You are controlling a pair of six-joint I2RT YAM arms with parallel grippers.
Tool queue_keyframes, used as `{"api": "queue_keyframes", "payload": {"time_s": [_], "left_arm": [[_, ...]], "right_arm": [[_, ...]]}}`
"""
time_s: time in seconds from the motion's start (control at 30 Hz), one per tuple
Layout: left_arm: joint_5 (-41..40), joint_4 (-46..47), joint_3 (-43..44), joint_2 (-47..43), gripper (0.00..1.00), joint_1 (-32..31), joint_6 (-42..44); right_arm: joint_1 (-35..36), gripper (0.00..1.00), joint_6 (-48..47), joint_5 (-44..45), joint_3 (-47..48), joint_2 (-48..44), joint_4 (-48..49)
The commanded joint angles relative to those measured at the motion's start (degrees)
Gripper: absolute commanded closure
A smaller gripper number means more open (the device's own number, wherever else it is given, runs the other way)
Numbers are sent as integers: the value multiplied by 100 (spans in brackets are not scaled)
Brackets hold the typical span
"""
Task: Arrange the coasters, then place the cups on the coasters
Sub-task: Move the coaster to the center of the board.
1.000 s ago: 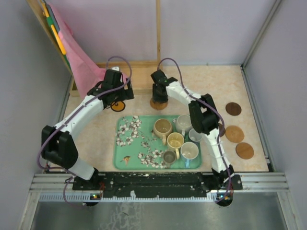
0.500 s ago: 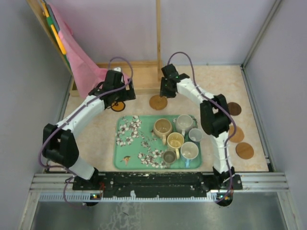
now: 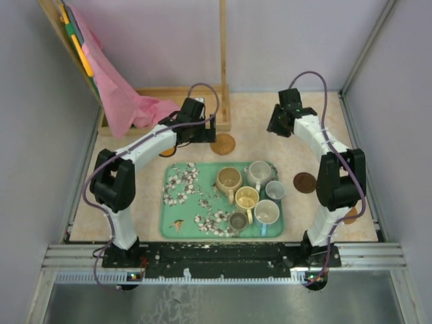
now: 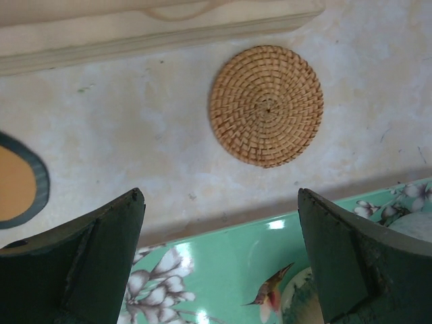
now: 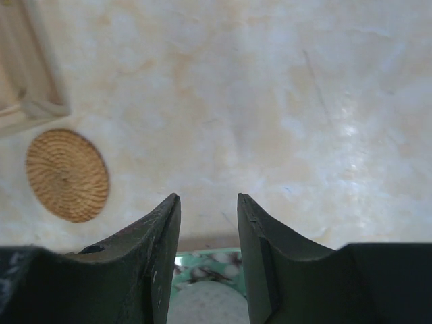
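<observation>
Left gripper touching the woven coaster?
Apart. Left wrist view: the woven coaster lies beyond the open left gripper, with bare table showing between its fingertips and the coaster.

— How's the light?
— Bright and even from above; only soft shadows on the desk [image 3: 256, 121].
— Any glare?
— White glints on the green tray [image 4: 223, 260], and a pale sheen on the desk in the right wrist view. The near fingers [image 4: 88, 263] look dark and soft.
</observation>
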Motion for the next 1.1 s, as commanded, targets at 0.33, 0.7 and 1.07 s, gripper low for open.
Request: {"api": "queue_keyframes", "payload": {"time_s": [0.33,0.7,1.07], "left_arm": [[93,14,1157,1315,0,-574,186],[-122,-27,1805,2074,1,-638,425],[-416,-28,1922,2421,8,-657,506]], "right_arm": [[-991,60,-135,79,-971,-1174,217],[-1022,59,-110,-16,-1004,-1256,191],[-1024,59,-132,-13,-1047,-1277,171]]}}
